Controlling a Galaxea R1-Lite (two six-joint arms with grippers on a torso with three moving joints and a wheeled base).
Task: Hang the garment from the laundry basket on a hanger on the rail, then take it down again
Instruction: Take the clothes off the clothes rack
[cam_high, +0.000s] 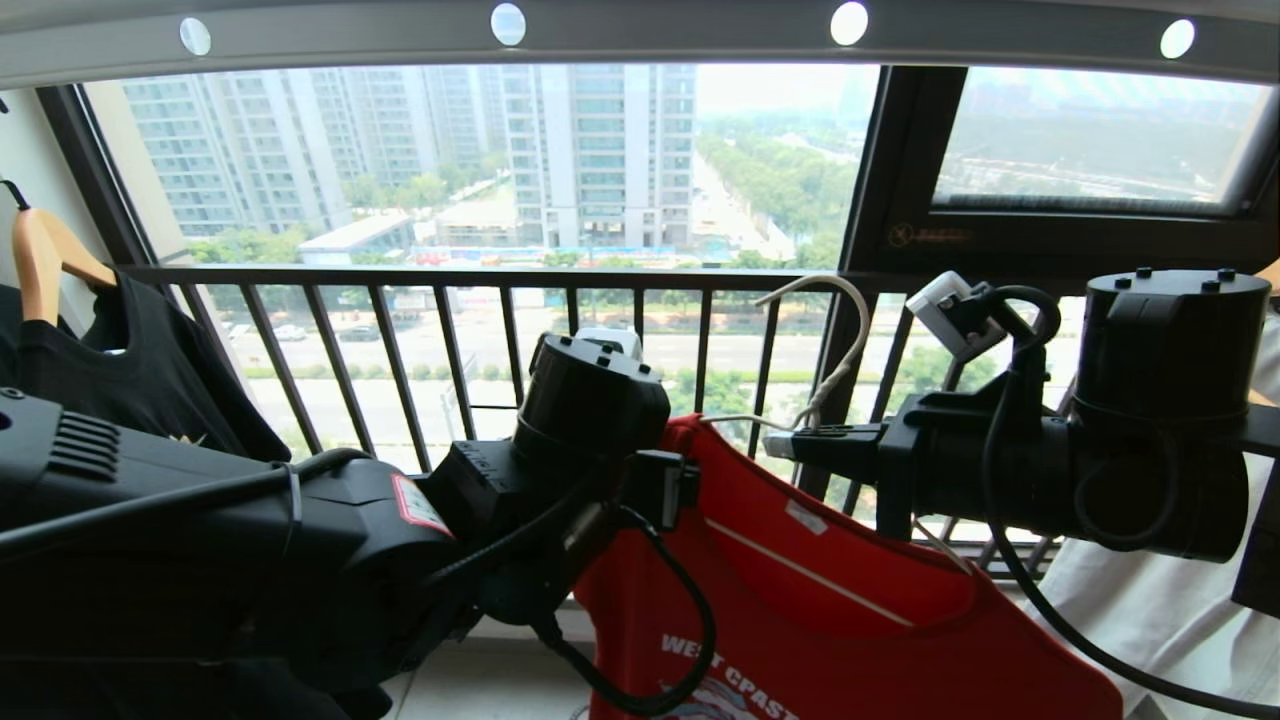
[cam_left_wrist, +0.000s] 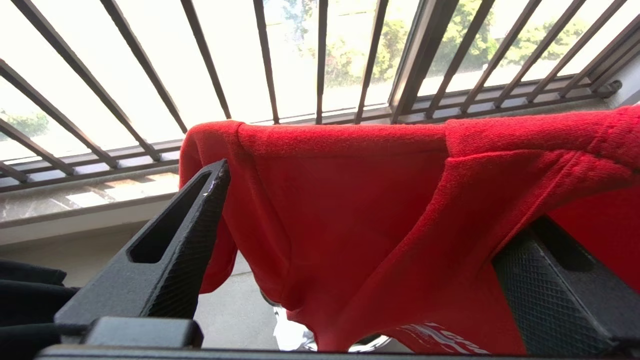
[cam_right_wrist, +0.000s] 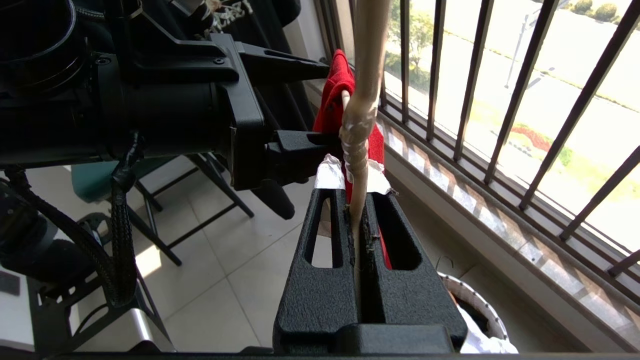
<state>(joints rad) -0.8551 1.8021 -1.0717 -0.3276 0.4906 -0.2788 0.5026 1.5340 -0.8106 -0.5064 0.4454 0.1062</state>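
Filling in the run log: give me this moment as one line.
stage: shirt going onto hanger | right pincer: shut on hanger neck | left pincer: open around red T-shirt shoulder | rail: overhead, hanger not hooked

Right claw (cam_right_wrist: 358, 220) clamped on hanger (cam_right_wrist: 361, 120) neck — red garment (cam_right_wrist: 334, 95) beyond.

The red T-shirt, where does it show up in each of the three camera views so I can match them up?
Head view: the red T-shirt fills the lower centre, between the two arms.
Left wrist view: it spans the middle, draped between the open left gripper fingers.
Right wrist view: a red sliver behind the hanger.
Shared landmark: the black window railing.
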